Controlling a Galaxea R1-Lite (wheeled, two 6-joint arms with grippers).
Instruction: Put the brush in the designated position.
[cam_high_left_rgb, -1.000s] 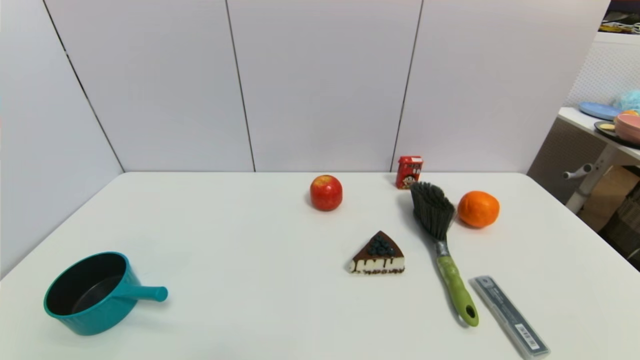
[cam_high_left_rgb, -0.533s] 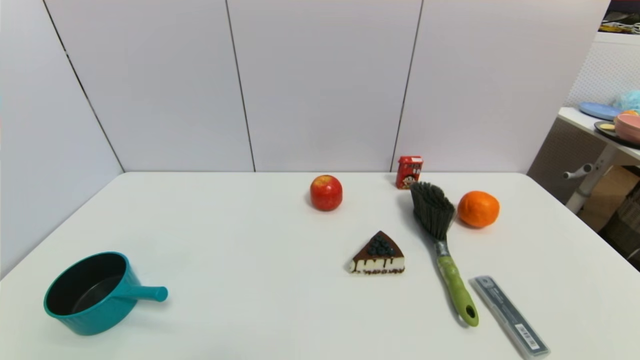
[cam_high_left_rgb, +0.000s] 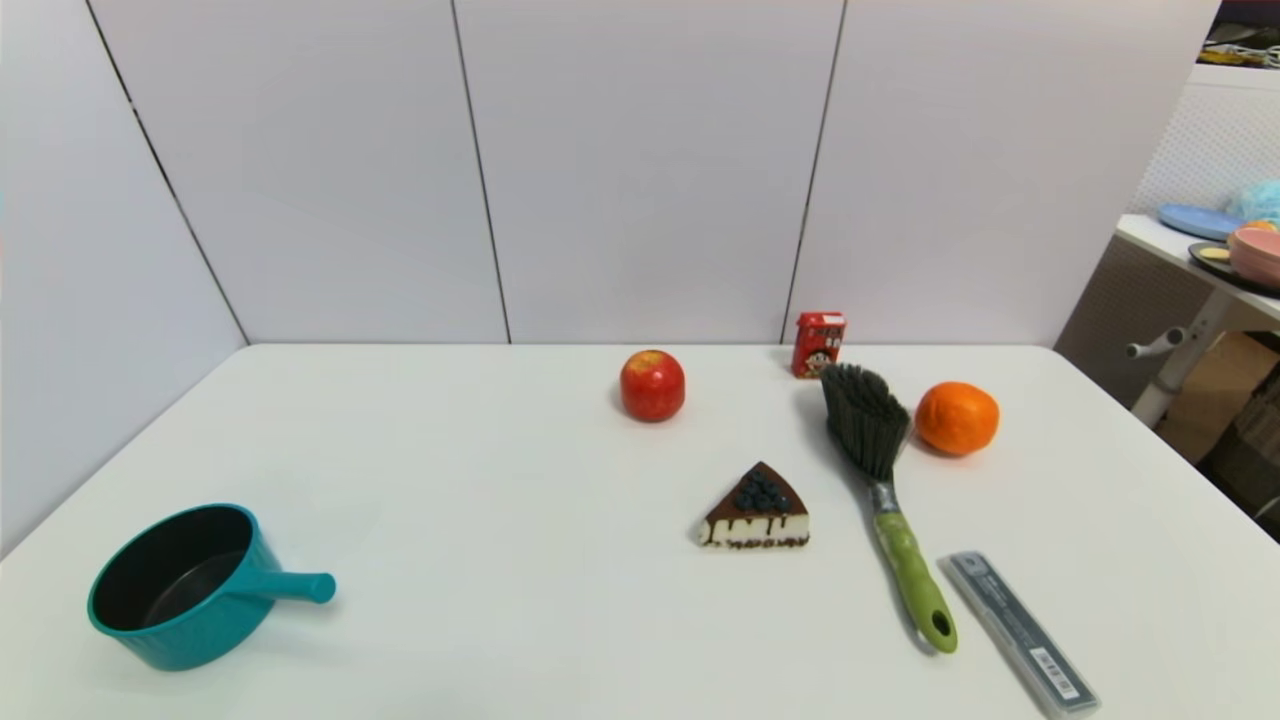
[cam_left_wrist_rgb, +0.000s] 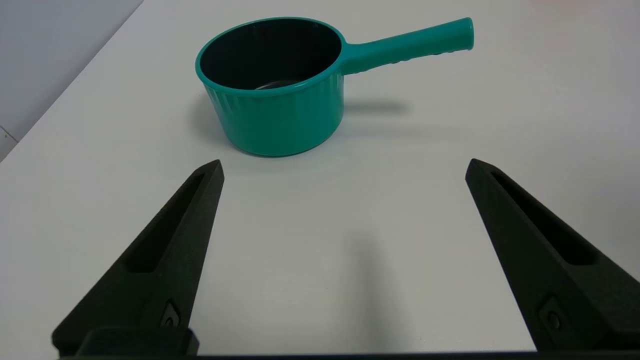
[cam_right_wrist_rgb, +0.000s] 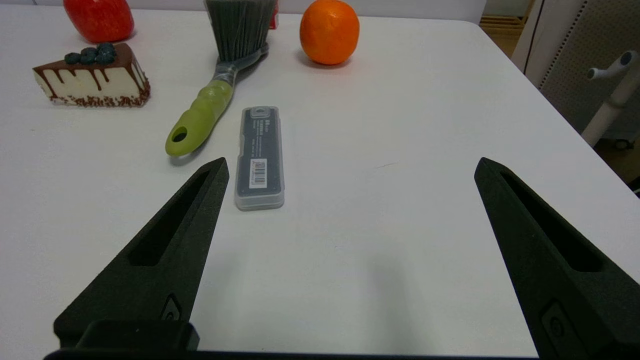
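The brush (cam_high_left_rgb: 886, 490) lies flat on the right half of the white table (cam_high_left_rgb: 480, 480), black bristles toward the back wall and lime-green handle toward me; the right wrist view shows the brush (cam_right_wrist_rgb: 215, 95) too. Nothing holds it. My right gripper (cam_right_wrist_rgb: 350, 167) hovers open over the table's near right part, short of the handle's end hole, and is out of the head view. My left gripper (cam_left_wrist_rgb: 342, 165) is open near the table's front left, just short of the teal pot (cam_left_wrist_rgb: 280, 90).
A grey flat case (cam_high_left_rgb: 1018, 632) lies right beside the brush handle. A cake slice (cam_high_left_rgb: 756, 508) sits left of the brush, an orange (cam_high_left_rgb: 957, 417) right of the bristles, a red apple (cam_high_left_rgb: 652, 384) and a red carton (cam_high_left_rgb: 818, 344) at the back. The teal pot (cam_high_left_rgb: 180, 585) stands front left.
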